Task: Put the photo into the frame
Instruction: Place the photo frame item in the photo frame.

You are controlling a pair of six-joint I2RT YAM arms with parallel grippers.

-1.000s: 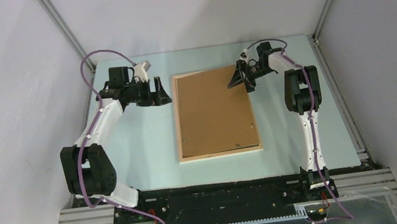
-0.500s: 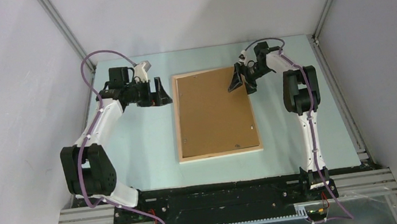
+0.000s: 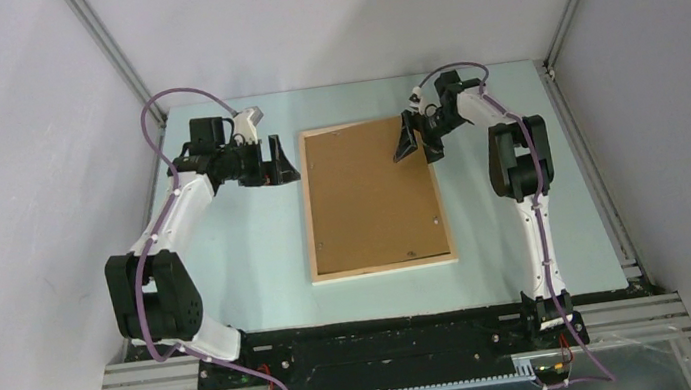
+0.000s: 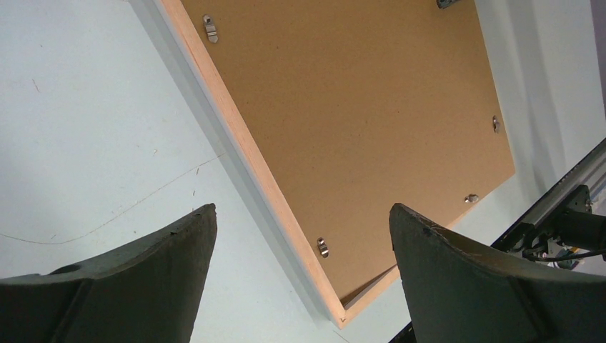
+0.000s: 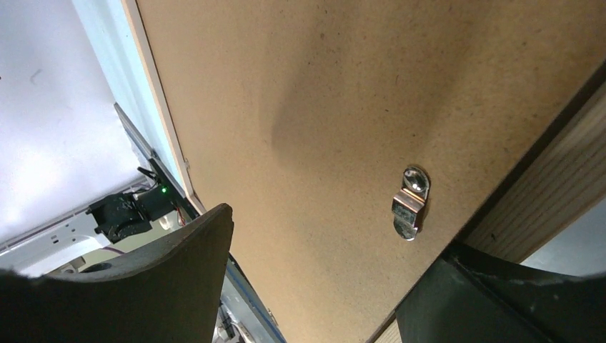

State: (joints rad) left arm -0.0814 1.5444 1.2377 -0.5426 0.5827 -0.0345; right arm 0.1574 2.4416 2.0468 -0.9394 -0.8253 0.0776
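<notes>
The frame [image 3: 311,210] lies face down mid-table, its pale wood back edges up, with a plain brown backing board [image 3: 373,201] set in it. The photo is out of view. My left gripper [image 3: 279,162] is open and empty, just left of the frame's far left corner; its wrist view shows the frame's wood edge [image 4: 243,143] and small metal clips. My right gripper [image 3: 414,142] is open over the board near the frame's far right edge, close above a metal clip [image 5: 410,202]; one finger sits by the wood edge [image 5: 550,186].
Several small metal clips hold the board around the frame's inner edge [image 4: 323,247]. Grey walls and aluminium posts enclose the pale blue table [image 3: 258,247]. A black rail [image 3: 380,337] with the arm bases runs along the near edge.
My right gripper has turned a little and come down slightly over the board's far right part. The left arm and the frame have not moved.
</notes>
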